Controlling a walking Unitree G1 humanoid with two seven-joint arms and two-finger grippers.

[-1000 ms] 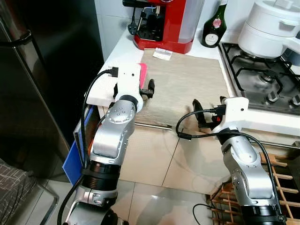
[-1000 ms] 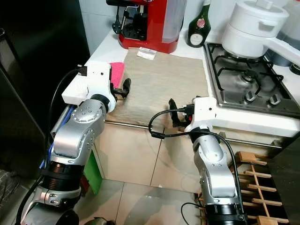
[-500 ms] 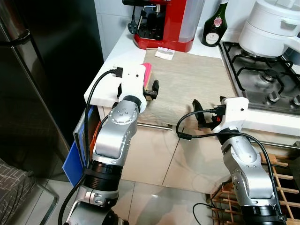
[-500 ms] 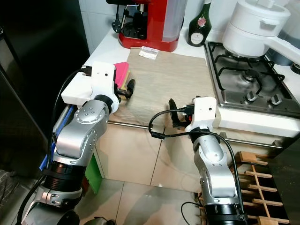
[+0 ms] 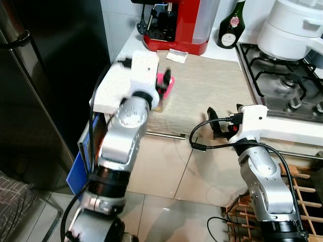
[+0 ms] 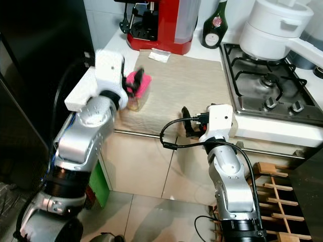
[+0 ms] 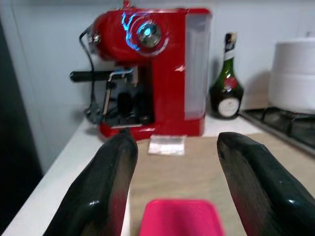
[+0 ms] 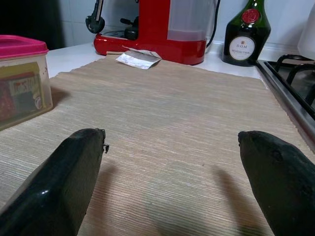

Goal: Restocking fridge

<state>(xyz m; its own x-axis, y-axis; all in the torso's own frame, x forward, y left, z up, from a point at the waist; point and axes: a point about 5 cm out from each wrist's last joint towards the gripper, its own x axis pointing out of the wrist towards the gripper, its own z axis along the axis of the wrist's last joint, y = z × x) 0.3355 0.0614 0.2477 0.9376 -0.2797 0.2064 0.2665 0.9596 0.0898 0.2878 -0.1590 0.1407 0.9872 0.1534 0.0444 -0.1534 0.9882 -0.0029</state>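
Note:
A clear container with a pink lid point(image 8: 20, 78) stands upright on the beige mat point(image 5: 207, 85), near the mat's left edge. My left gripper point(image 7: 179, 142) hovers just over it, open, and the pink lid point(image 7: 179, 216) lies low between the two black fingers point(image 7: 106, 182) without touching them. In the eye views that arm is blurred, and its gripper point(image 5: 164, 83) sits at the pink lid point(image 6: 139, 83). My right gripper point(image 5: 214, 123) rests low at the counter's front edge, open, with nothing between its fingers point(image 8: 54, 187). The dark fridge point(image 5: 50, 75) stands at the left.
At the back of the counter stand a red coffee machine point(image 5: 176, 25), a green bottle point(image 5: 231, 27) and a small white packet point(image 5: 176, 56). A gas hob point(image 5: 282, 80) with a white pot point(image 5: 295, 30) is on the right. A wooden rack point(image 5: 303, 191) sits low at the right.
My left arm has risen, bringing its gripper over the pink-lidded container. The right arm has stayed put, and the container has moved to the right.

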